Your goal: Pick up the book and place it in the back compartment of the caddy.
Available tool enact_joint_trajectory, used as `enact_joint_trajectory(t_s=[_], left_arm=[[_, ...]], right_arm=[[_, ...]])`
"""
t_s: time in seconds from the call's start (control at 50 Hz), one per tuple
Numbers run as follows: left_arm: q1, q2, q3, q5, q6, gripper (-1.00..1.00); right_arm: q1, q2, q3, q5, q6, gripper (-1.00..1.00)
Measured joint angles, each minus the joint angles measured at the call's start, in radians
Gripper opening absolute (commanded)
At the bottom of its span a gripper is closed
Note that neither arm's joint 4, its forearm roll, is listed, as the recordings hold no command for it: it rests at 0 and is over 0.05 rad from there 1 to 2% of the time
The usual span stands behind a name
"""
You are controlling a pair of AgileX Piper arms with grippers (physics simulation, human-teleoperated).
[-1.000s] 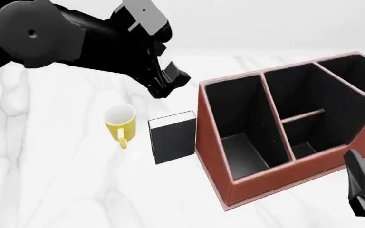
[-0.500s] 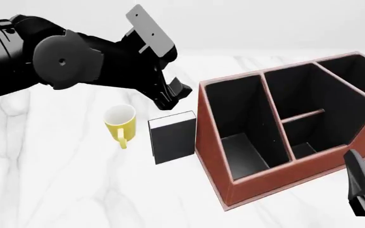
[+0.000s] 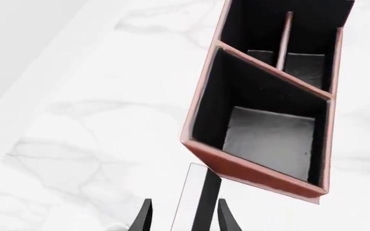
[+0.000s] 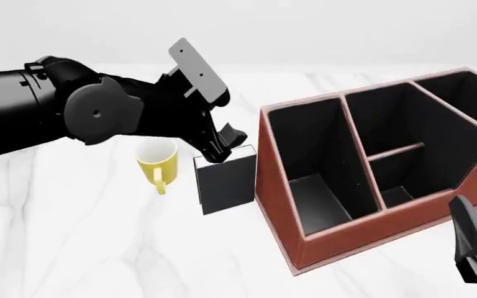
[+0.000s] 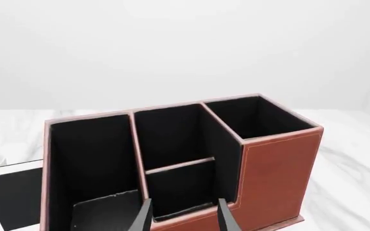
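The black book (image 4: pixel 226 181) stands upright between the yellow mug and the caddy's (image 4: pixel 278 186) left wall. In the left wrist view its white page edge (image 3: pixel 190 199) runs between my fingers. My left gripper (image 4: pixel 227 144) is open at the book's top edge, one finger (image 3: pixel 142 219) on each side and a gap on both. The reddish-brown caddy (image 5: pixel 275 178) has black cells. The front compartment (image 4: pixel 407 179) is the small cell below the short divider, against the low wall. Open with nothing in it, my right gripper (image 4: pixel 476 248) hangs by the caddy's near right corner.
A yellow mug (image 4: pixel 157 162) stands just left of the book, close under my left arm. A long narrow cell (image 4: pixel 313 161) takes up the caddy's left side, and a tall square cell (image 5: pixel 252 115) its right end. White marble table (image 4: pixel 81 248) lies all around.
My left arm has dropped down and a little right, from above the book to its top edge, with its fingers now on either side of it. The right arm has stayed still.
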Motion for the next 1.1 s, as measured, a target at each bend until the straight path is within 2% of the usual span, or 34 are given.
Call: enact_joint_trajectory(t_s=[0.5, 1.1], left_arm=[[0.001, 0.048, 0.057, -0.083, -0.004, 1.0], [0.017, 0.125, 0.079, -0.15, 0.0, 1.0]], right_arm=[[0.001, -0.002, -0.001, 0.001, 0.001, 1.0], [0.003, 0.009, 0.0, -0.009, 0.001, 1.0]])
